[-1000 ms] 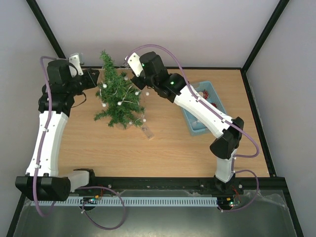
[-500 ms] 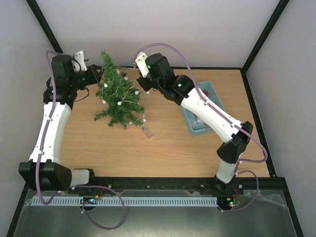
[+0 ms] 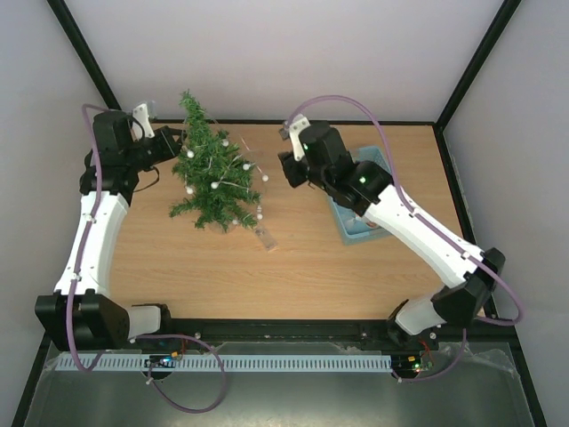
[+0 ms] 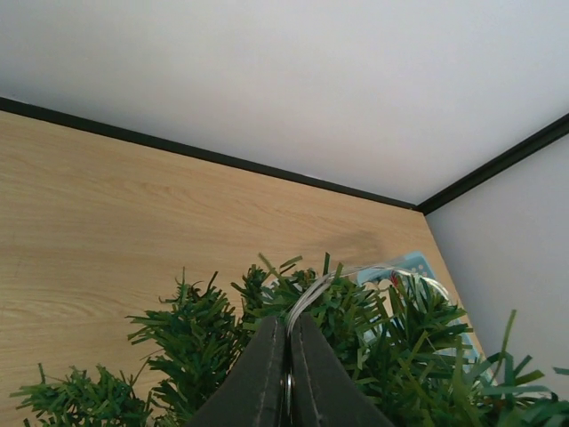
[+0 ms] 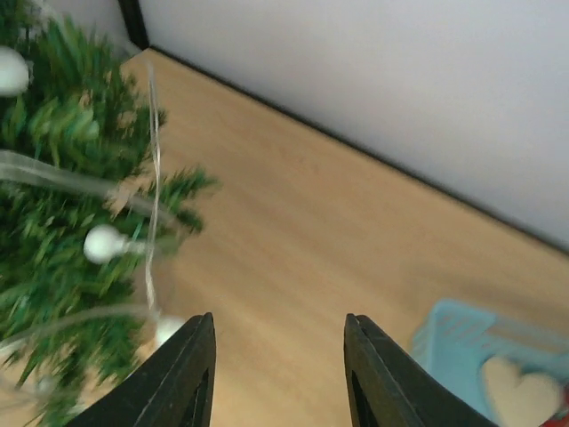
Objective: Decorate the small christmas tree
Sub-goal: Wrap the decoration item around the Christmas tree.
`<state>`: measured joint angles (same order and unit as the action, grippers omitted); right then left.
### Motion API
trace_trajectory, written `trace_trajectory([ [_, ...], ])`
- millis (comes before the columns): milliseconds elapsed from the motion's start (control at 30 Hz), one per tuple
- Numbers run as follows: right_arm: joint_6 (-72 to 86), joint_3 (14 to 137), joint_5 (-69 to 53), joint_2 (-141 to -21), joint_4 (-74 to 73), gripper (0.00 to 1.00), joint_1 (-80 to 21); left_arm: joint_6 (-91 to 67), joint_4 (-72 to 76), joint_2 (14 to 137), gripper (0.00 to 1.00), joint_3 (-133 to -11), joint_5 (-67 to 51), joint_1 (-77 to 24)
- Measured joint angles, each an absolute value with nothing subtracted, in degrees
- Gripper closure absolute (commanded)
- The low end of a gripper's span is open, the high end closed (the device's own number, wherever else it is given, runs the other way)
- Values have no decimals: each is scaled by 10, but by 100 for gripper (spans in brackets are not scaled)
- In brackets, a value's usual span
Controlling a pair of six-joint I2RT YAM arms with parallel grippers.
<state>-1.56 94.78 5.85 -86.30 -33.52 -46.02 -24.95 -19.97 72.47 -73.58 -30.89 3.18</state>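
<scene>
The small christmas tree (image 3: 213, 182) stands at ten o'clock on our worktop (image 3: 302, 267), with its light string (image 3: 242, 166) already on. Our left claw (image 4: 286, 325) is pinched shut on that string. Our right claw (image 5: 277, 329) is partly open and empty, and we think the ornaments (image 5: 520, 387) in the blue tray (image 3: 356, 233) come next.

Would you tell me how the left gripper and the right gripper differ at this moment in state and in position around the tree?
The left gripper is shut, apparently pinching the light string; the right gripper is open and empty. The left gripper sits among the branches of the small christmas tree; the right gripper hangs clear of it, between the tree and the blue tray. Both have dark fingers.
</scene>
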Motion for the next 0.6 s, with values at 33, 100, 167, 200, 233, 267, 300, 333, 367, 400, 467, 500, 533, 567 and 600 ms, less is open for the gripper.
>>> trace_trajectory([
  [33,10,918,46,-848,-326,63,-460,-250,-199,725,96,-735,-312,32],
  [100,60,851,13,-814,-296,63,-460,-252,-193,725,96,-734,-316,32],
  [167,132,784,-15,-776,-253,62,-461,-255,-188,724,96,-731,-320,32],
  [200,168,758,-24,-761,-230,59,-462,-256,-187,724,96,-729,-321,32],
  [233,211,732,-34,-745,-198,55,-463,-257,-186,724,96,-728,-323,32],
  [267,246,715,-40,-733,-173,55,-465,-259,-185,724,96,-726,-324,32],
  [300,279,700,-46,-722,-139,53,-467,-260,-184,724,96,-725,-326,32],
  [333,313,687,-53,-713,-103,52,-470,-260,-183,724,96,-722,-326,32],
  [367,339,682,-56,-710,-77,50,-473,-260,-183,724,96,-721,-326,32],
  [400,360,681,-57,-709,-56,48,-476,-260,-183,724,96,-720,-326,32],
  [467,406,682,-56,-711,-18,48,-481,-261,-183,724,96,-719,-327,32],
  [500,432,682,-54,-714,-1,48,-484,-261,-182,724,96,-719,-327,32],
  [533,455,683,-54,-717,11,47,-486,-262,-182,724,96,-719,-327,32],
  [567,482,683,-53,-723,29,45,-489,-262,-181,724,96,-719,-328,32],
  [600,508,683,-53,-730,44,44,-491,-262,-180,724,96,-719,-328,32],
])
